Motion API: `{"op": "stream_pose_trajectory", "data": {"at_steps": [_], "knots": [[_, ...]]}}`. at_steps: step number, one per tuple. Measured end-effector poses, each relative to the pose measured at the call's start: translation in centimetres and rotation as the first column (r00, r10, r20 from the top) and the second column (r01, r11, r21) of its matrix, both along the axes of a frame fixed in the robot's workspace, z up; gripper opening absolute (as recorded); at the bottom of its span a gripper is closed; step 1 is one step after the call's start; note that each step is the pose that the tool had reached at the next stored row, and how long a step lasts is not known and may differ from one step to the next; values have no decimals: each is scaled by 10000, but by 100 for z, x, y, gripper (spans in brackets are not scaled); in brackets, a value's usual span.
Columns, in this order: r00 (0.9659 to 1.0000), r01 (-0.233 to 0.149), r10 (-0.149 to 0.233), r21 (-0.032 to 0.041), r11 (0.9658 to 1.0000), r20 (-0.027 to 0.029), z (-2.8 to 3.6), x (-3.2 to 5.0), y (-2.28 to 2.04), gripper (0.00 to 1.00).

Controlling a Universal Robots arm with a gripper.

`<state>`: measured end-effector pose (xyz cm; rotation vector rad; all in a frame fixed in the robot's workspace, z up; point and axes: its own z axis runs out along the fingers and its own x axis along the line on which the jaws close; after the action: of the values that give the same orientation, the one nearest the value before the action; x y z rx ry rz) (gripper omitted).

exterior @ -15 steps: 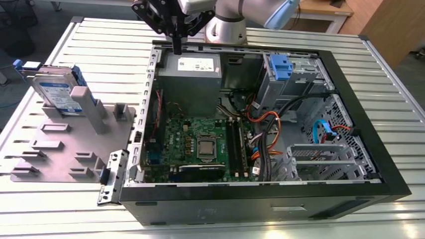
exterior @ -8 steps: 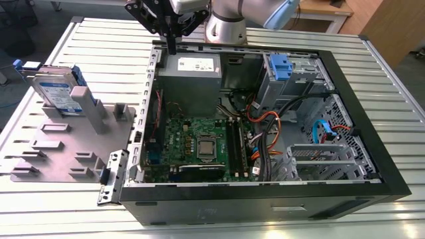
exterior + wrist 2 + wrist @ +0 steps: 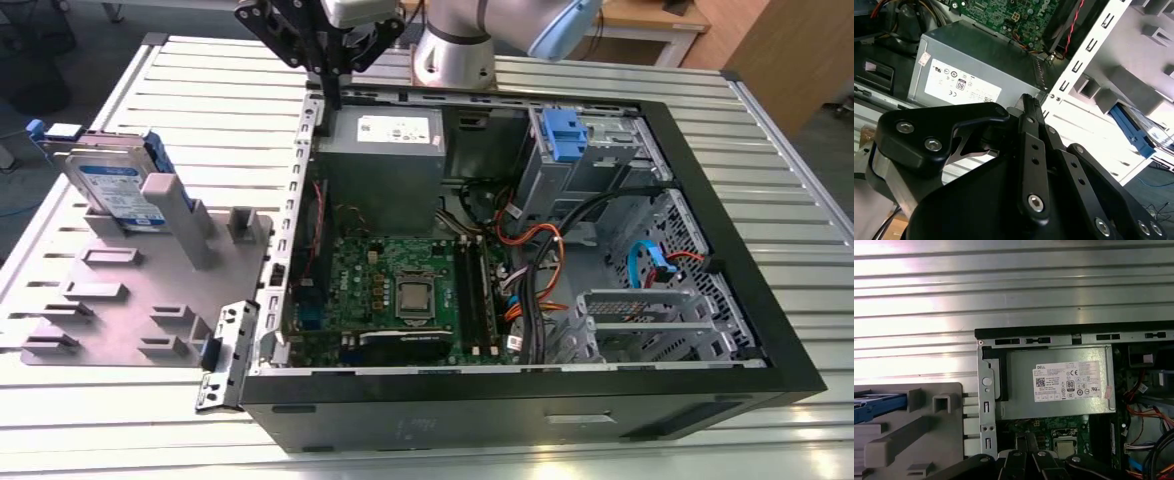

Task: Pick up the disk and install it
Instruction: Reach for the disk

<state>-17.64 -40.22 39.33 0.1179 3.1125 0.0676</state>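
On the slatted table (image 3: 787,225), the disk (image 3: 118,185) stands well apart from the closed, empty fingers (image 3: 328,78).

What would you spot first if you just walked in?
The big open computer case, green board and wires showing, sits mid-table. At the exterior view's left the disk stands in a grey rack, and the gripper hangs above the case's rim.

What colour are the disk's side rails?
Blue. The disk shows best in the exterior view.
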Motion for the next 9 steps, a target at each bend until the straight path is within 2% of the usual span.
{"op": "stream_pose_trajectory", "data": {"at_steps": [9], "knots": [[10000, 1, -1, 0, 10000, 0, -1, -133, -8, 11]]}}
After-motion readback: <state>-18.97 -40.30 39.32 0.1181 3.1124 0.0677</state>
